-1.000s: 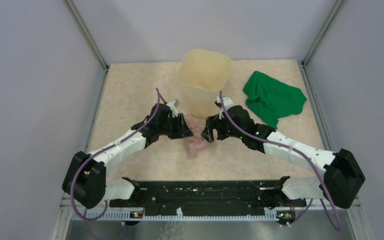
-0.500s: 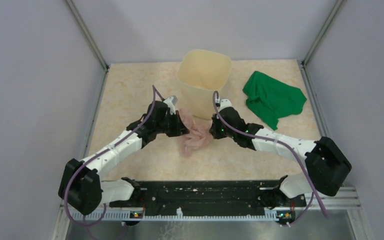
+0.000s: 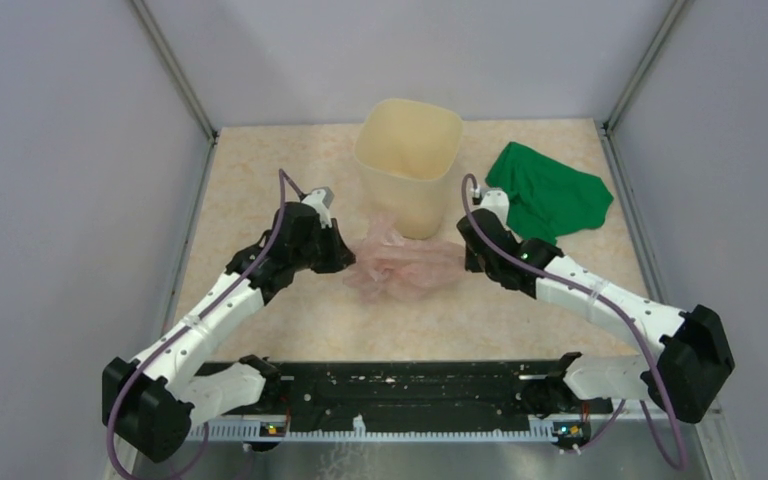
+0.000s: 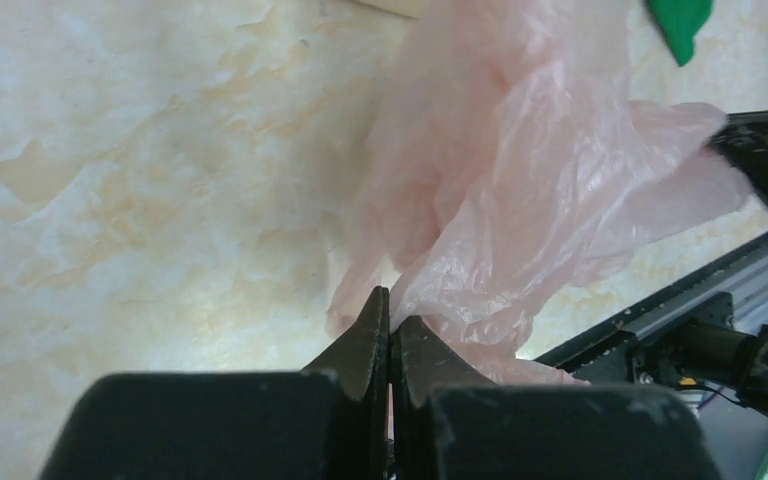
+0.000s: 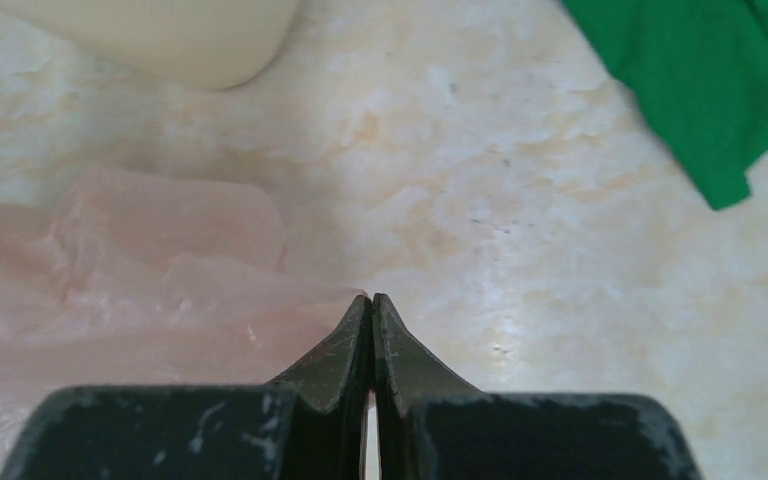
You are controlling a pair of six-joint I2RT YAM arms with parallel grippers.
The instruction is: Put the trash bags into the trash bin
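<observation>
Stretching crosswise in front of the bin, the trash bag (image 3: 405,268) runs left to right between the two grippers, so its long axis lies roughly parallel to the near edge of the table (image 3: 260,180). It is a rumpled, see-through pink band, bunched thickest at its middle, and each end tapers toward a gripper.

The left gripper (image 3: 346,262) has its jaws pressed together on the bag's left end. In the left wrist view the two dark fingertips (image 4: 372,335) meet with no gap, and the film (image 4: 520,180) fans up and away from them in loose folds. The right gripper (image 3: 466,256) is likewise closed. In its wrist view the tips (image 5: 370,310) touch, and a corner of the pink film (image 5: 140,270) runs right into them from the left, so it looks pinched there too. I cannot tell whether the bag's lowest folds touch the table.

The trash bin (image 3: 415,205) stands upright just behind the bag, with its rounded-square mouth facing up. Through the mouth only its own cream inner walls show. The bag is wholly outside the bin, near the foot of its front wall, and a rounded lower corner of the bin (image 5: 160,40) shows in the right wrist view beyond the film.

A crumpled green cloth (image 3: 545,200) lies on the table to the right of the bin, apart from the bag and just beyond the right arm.
</observation>
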